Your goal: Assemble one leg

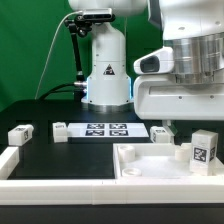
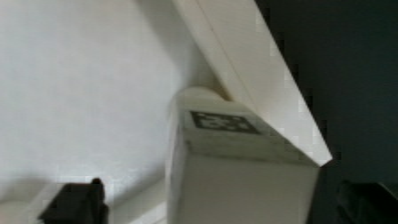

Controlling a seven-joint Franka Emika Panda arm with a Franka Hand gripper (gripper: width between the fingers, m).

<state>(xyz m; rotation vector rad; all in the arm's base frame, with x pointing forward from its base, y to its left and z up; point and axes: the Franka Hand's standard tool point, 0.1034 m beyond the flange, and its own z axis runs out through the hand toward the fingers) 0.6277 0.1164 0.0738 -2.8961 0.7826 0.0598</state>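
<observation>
Seemingly, step in hand: the gripper (image 1: 172, 128) hangs just above the tray-like part (image 1: 140, 168), reaching toward a leg (image 1: 185, 152) standing in its near right corner.
Gripper state: open, with one dark fingertip (image 2: 71, 203) showing in the wrist view.
Leg: upright, tag facing the wrist camera, close against the raised corner wall (image 2: 249, 70).
Other legs: one (image 1: 204, 152) at the exterior view's right, others (image 1: 22, 133) well apart on the table (image 1: 60, 160).
Next move: probably straddle the leg squarely and close without nudging the wall.

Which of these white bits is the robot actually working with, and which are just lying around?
In the job:
leg standing in the tray
tray
fingers

Lying about:
spare legs
marker board
</observation>
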